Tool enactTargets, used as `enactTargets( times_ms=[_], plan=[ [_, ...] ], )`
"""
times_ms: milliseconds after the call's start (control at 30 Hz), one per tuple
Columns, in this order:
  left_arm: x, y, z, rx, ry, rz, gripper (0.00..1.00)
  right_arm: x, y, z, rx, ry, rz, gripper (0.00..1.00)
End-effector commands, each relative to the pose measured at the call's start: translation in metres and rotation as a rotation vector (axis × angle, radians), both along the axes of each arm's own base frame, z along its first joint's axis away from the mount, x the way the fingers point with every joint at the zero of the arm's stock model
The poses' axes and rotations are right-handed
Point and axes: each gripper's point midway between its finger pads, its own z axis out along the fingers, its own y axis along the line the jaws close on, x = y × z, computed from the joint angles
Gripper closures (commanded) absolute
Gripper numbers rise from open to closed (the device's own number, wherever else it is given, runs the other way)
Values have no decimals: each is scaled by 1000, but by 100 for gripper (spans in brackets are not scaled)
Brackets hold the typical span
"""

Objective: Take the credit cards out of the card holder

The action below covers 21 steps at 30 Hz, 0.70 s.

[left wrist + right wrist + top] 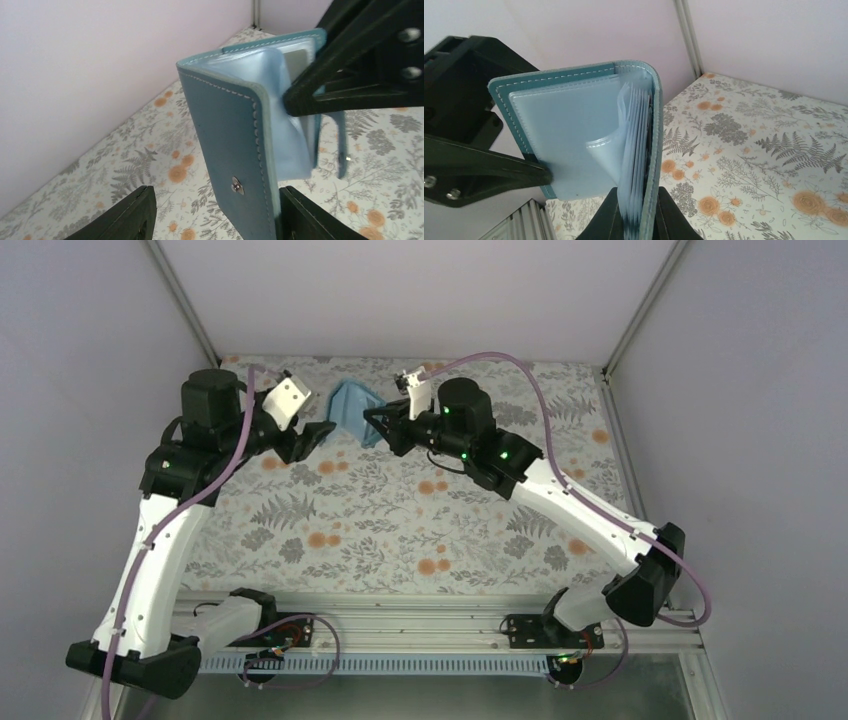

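Observation:
The teal-blue card holder (350,406) hangs open in the air over the far part of the flowered cloth, between both grippers. My right gripper (638,195) is shut on one cover and the stack of pale blue sleeves (634,150); it also shows in the top view (379,426). My left gripper (216,190) is open and straddles the other cover (225,135), the one with the snap; its right finger (305,217) lies against the cover's inner side. The credit cards are hidden in the sleeves, apart from a thin dark edge (648,145).
The flowered cloth (400,510) covers the table. Grey walls stand close on the left, far and right sides, with a corner post (686,35) behind the holder. The metal base rail (420,625) runs along the near edge.

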Motion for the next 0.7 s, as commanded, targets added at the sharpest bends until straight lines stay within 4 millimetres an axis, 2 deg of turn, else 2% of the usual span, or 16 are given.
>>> enactTargets(
  times_ms=[0, 200, 333, 433, 533, 600, 667],
  plan=[
    [-24, -7, 20, -30, -40, -102, 40, -13, -7, 24, 61, -89, 116, 96],
    [-36, -11, 27, -54, -28, -153, 50, -24, -4, 20, 53, -122, 193, 96],
    [-35, -10, 16, -37, -25, -158, 47, -24, -1, 21, 76, -108, 202, 96],
    [-41, -15, 15, -48, -28, -199, 32, -17, 2, 17, 92, -63, 175, 96],
    [-46, -22, 19, -92, -22, -236, 12, 1, 2, 11, 99, 15, 80, 96],
    [-33, -19, 16, -102, -6, -167, 2, 10, 3, 7, 120, 72, 30, 96],
    [-20, -15, 10, -87, 4, -110, 0, 15, 4, 7, 131, 99, -12, 96]
  ],
)
